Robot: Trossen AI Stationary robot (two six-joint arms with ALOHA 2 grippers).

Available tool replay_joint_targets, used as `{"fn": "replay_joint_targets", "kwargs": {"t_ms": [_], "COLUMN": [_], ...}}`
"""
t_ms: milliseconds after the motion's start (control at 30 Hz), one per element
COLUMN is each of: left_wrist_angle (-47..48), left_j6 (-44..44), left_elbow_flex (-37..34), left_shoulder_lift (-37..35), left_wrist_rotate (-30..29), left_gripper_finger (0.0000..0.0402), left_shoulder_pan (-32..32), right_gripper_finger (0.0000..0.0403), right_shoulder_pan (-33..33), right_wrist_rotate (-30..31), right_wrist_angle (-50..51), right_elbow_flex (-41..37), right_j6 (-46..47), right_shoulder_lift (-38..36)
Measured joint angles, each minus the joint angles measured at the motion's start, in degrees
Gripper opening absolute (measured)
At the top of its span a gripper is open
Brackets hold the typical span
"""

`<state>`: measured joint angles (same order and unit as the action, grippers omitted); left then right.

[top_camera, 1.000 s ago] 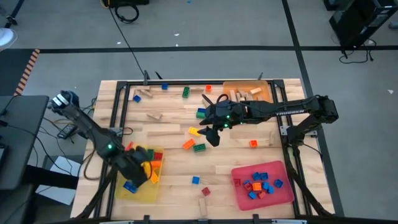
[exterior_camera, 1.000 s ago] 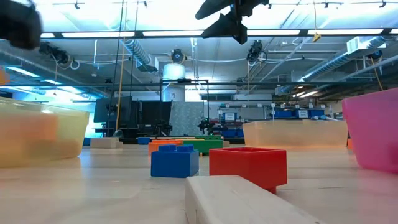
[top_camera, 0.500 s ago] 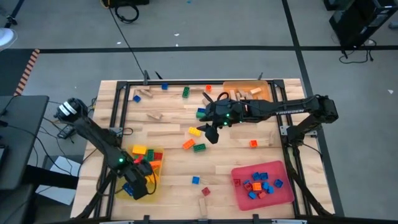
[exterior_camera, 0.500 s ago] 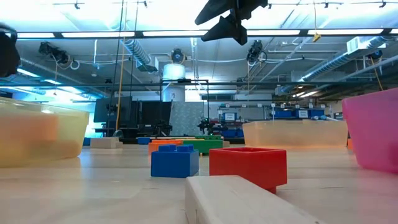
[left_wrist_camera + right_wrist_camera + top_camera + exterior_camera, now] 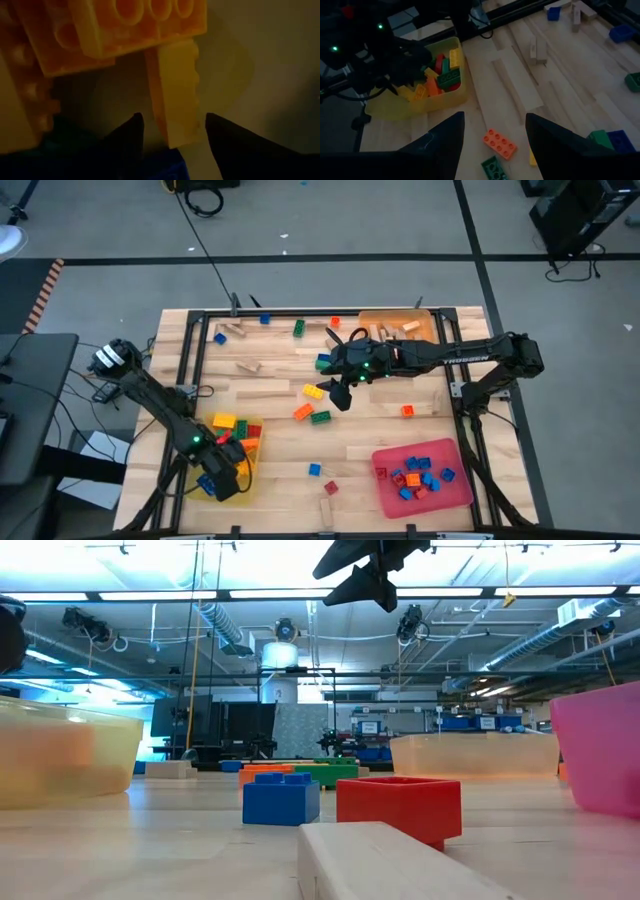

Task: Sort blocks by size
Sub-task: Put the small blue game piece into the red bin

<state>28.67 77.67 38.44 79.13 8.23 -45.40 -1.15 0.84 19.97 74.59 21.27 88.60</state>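
The left gripper [image 5: 222,477] is down inside the yellow tray [image 5: 238,490], its jaws spread with nothing between them; in the left wrist view a pale yellow brick [image 5: 175,92] lies straight ahead of the gap, and a wider orange brick [image 5: 137,25] sits just beyond it.

The right gripper [image 5: 337,394] hangs above the middle of the bench [image 5: 270,435], well clear of the wood, jaws spread and empty. Below and ahead of these jaws lie an orange brick [image 5: 499,143] and a green brick [image 5: 494,167], with a yellow brick [image 5: 312,391] beside them.

More blocks are scattered across the bench. A heap of small blue and red ones fills the red tray [image 5: 385,497], and wooden pieces [image 5: 390,331] lie in the orange tray [image 5: 366,319] beyond the right jaws.
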Motion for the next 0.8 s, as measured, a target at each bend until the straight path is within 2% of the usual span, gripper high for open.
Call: {"fn": "replay_joint_targets", "kwargs": {"t_ms": [200, 533, 667, 800], "left_wrist_angle": [0.0, 0.6, 5.9, 12.5], "left_j6": [4.2, 2.9, 1.8, 0.6], "left_elbow_flex": [0.0, 0.0, 0.0, 0.0], "left_shoulder_lift": [-1.2, -9.4, -11.7, -13.5], "left_wrist_rotate": [3.8, -2.5, -7.0, -6.5], "left_gripper_finger": [0.0222, 0.0223, 0.0223, 0.0223], "left_shoulder_pan": [1.5, 7.2, 11.3, 17.8], "right_gripper_finger": [0.0225, 0.0225, 0.0225, 0.0225], "right_shoulder_pan": [0.0, -0.1, 0.0, 0.0], "right_wrist_rotate": [-0.1, -0.4, -0.4, -0.4], "right_wrist_angle": [0.0, 0.1, 0.1, 0.1], "right_elbow_flex": [0.0, 0.0, 0.0, 0.0], "right_j6": [-0.5, -0.5, -0.5, -0.5], "right_shoulder_lift": [0.0, 0.0, 0.0, 0.0]}}
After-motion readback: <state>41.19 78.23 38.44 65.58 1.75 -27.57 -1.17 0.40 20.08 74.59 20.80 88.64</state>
